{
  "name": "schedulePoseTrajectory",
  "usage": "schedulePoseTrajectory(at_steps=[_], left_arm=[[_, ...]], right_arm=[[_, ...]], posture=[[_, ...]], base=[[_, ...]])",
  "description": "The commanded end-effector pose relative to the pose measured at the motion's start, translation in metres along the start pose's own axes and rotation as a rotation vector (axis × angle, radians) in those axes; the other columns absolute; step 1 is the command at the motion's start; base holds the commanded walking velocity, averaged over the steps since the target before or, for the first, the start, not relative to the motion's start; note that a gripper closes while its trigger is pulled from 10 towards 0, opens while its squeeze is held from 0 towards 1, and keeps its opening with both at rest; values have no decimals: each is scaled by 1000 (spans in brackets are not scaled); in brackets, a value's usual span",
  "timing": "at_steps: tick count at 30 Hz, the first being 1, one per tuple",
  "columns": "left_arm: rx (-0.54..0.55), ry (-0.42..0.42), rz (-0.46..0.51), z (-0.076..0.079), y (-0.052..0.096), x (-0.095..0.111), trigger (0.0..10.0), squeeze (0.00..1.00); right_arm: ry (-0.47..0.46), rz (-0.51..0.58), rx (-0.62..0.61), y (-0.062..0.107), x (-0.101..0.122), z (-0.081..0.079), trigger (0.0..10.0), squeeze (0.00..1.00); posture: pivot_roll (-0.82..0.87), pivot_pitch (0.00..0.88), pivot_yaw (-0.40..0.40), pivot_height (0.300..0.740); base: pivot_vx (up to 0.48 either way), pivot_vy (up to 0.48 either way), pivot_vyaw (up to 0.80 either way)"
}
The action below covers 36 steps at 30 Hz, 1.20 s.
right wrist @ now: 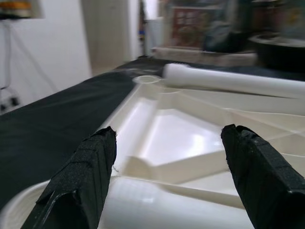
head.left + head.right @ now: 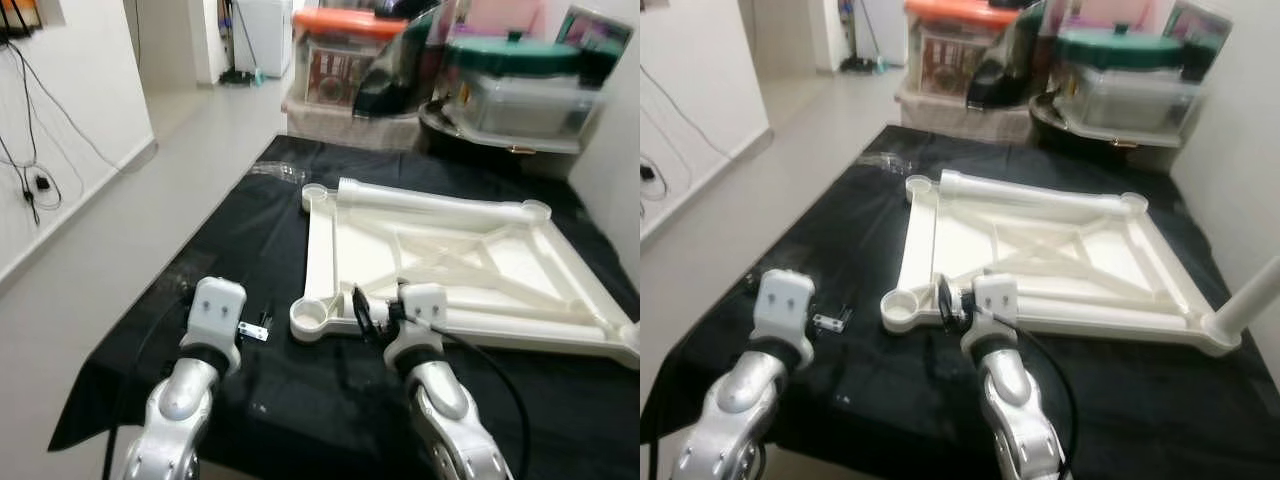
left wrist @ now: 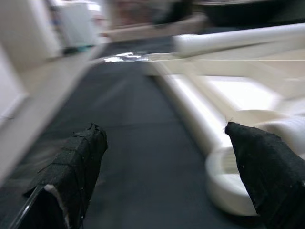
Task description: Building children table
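Tabletop [image 2: 1040, 250] lies upside down, one leg [image 2: 1252, 298] standing at a corner; left gripper [image 3: 167, 176] and right gripper [image 1: 167, 181] gape empty, other sockets bare.

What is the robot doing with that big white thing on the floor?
It is putting together a children's table. The white tabletop lies upside down on a black cloth, with one white leg lying across its far edge. Both grippers are open and holding nothing. The right gripper reaches over the near edge, where another leg lies, and the left gripper hovers beside the near corner socket.
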<state>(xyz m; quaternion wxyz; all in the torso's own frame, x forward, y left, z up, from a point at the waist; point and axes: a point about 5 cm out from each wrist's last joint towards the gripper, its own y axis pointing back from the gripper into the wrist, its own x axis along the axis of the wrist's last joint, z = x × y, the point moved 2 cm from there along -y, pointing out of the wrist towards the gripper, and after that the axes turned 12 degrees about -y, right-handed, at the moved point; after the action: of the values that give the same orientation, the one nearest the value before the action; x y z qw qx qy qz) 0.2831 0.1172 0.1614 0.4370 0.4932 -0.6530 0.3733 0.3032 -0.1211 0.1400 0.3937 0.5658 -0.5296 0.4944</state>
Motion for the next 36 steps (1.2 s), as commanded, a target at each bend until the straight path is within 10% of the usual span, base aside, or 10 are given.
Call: schedulePoseTrajectory(at_steps=[1, 36], left_arm=[[-85, 27, -33, 8, -3, -6, 10000, 0], [-697, 373, -194, 10, -85, 2, 10000, 0]], right_arm=[[13, 19, -49, -1, 3, 11, 10000, 0], [-40, 89, -102, 19, 31, 0, 10000, 0]], posture=[[214, 0, -73, 740], [219, 139, 68, 740]], base=[[0, 0, 0], [0, 0, 0]])
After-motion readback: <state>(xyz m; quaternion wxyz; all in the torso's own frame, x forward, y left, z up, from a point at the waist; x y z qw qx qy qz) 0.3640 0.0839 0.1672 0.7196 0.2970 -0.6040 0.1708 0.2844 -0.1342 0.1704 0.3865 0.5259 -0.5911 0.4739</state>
